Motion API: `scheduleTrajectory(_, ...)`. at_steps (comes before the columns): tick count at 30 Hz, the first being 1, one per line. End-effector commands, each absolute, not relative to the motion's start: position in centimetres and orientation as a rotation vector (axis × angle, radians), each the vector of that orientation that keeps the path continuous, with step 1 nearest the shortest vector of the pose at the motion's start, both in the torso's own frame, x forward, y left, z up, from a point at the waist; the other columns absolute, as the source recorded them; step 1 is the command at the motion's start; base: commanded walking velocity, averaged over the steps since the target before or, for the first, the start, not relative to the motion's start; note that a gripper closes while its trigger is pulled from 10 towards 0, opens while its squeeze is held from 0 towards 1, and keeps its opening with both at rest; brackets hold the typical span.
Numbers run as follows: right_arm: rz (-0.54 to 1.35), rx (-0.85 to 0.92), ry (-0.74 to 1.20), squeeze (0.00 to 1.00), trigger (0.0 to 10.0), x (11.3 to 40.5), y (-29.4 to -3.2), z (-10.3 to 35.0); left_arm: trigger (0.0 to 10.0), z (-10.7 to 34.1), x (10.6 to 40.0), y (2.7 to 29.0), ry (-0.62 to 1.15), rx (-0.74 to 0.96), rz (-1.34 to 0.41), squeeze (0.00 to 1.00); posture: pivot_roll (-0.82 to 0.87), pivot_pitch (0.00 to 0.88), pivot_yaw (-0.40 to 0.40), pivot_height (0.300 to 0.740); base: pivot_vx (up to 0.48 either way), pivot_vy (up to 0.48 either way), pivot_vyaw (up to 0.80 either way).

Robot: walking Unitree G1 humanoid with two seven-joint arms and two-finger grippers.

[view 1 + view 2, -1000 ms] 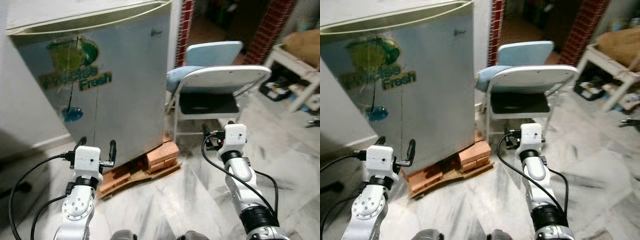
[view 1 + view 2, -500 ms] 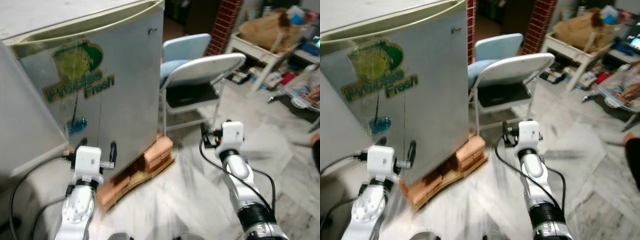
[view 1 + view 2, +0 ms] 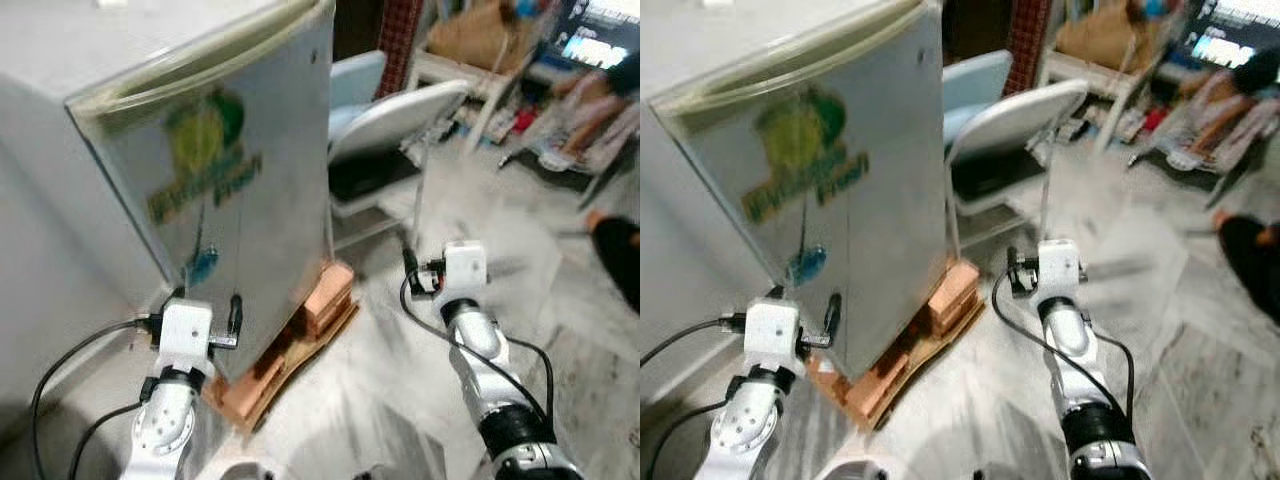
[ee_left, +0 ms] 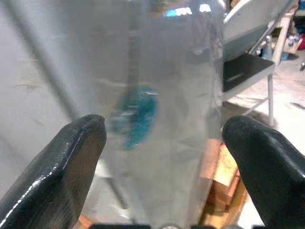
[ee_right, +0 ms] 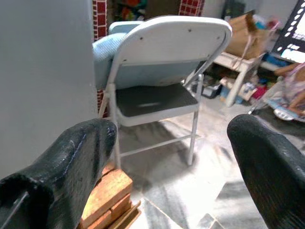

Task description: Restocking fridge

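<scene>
A small silver fridge (image 3: 230, 170) with a green "Precise Fresh" sticker stands with its door closed, raised on bricks (image 3: 325, 297) and a wooden board. My left gripper (image 3: 205, 308) is open and empty, low in front of the door's lower corner. In the left wrist view its fingers (image 4: 71, 152) frame the door and a blue sticker (image 4: 138, 114). To the right of the fridge my right gripper (image 5: 169, 128) is held over the marble floor, open and holding nothing.
A white folding chair (image 3: 400, 115) with a black seat stands right of the fridge, a pale blue chair (image 3: 355, 75) behind it. A low table (image 3: 470, 70) with a brown bag is further back. A person (image 3: 600, 90) sits at the far right, and a dark-clothed limb (image 3: 615, 255) lies nearer.
The whole picture has swung and tilted, so the camera moved. People have come into view on the right. Both grippers stay open and empty.
</scene>
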State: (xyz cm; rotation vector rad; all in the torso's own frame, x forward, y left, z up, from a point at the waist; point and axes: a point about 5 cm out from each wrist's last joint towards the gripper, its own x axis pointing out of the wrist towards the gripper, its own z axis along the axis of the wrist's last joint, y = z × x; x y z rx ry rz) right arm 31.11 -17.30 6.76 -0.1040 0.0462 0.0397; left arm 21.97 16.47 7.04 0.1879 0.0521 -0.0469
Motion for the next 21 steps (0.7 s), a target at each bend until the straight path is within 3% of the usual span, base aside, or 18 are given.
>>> scheduleTrajectory(1,0.068,-0.101,0.051,0.0,10.0,31.01,-16.44,6.57,10.0,6.99,21.67,17.3,0.062,0.206,-0.018,0.0,0.07,0.044,-0.014,0.74,0.0,0.45,-0.44)
scheduleTrajectory(5,0.075,-0.112,0.071,0.0,10.0,30.56,-16.55,6.01,10.0,6.93,21.32,17.52,0.063,0.2,0.002,0.0,0.07,0.045,-0.021,0.74,0.0,0.398,-0.43)
scheduleTrajectory(14,0.06,-0.112,0.071,0.0,10.0,31.09,-16.62,6.38,10.0,7.07,21.17,17.59,0.049,0.202,0.003,0.0,0.07,0.054,-0.021,0.74,0.0,0.0,-0.46)
scheduleTrajectory(21,0.058,-0.12,0.081,0.0,10.0,30.98,-16.94,6.2,10.0,6.98,21.02,17.77,0.056,0.178,0.021,0.0,0.06,0.056,-0.023,0.74,0.0,0.0,-0.8)
